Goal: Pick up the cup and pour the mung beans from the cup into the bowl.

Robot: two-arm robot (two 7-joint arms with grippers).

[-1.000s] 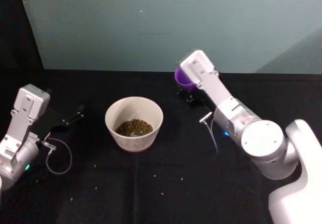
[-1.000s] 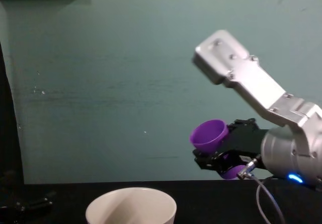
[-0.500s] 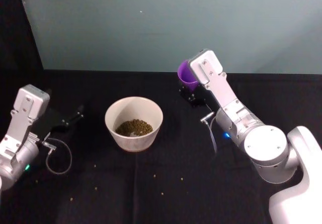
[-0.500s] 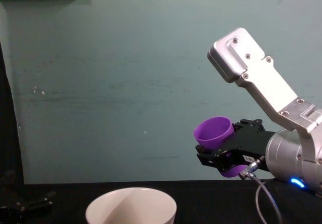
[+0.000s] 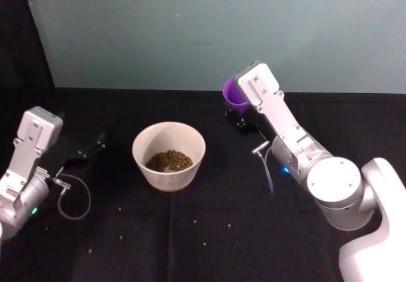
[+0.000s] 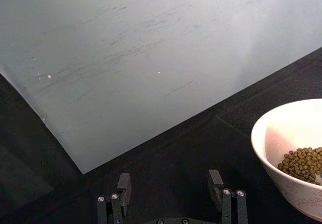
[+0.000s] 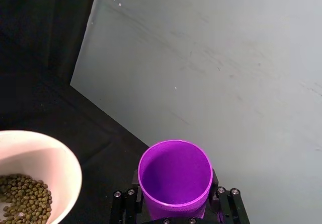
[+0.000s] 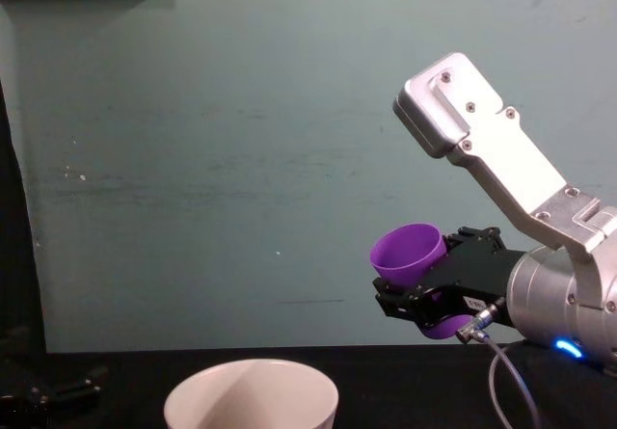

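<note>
Purple plastic cup (image 7: 175, 178), tapered, no handle: tilted toward the bowl and lifted off the desk (image 5: 209, 231) in the right hand (image 8: 424, 299), whose dark fingers are closing on its lower half from both sides; the inside is showing bare purple in the right wrist view, no grains visible. Cream-white bowl (image 5: 169, 154), wide and round: standing on the black desk to the left of the cup and lower, well apart from it, and holding a heap of mung beans (image 5: 169, 161) at its bottom. Loose specks, most likely stray beans (image 5: 195, 221): lying scattered on the desk in front of the bowl. Left hand (image 6: 171, 196): resting low at the robot's left, well clear of the bowl, fingers spread wide and gripping nothing. Status, as a judgement: pouring appears complete, with the cup reading as emptied and awaiting return to the desk. Risks from here: lowering the cup too close to the bowl could be knocking the rim and tipping beans out; releasing the grip before the base is meeting the desk could be letting the light cup drop and roll; setting it down on a loose grain could be leaving it unsteady; any beans clinging unseen at the cup's bottom could be spilling if the cup is tilting away from the bowl.
</note>
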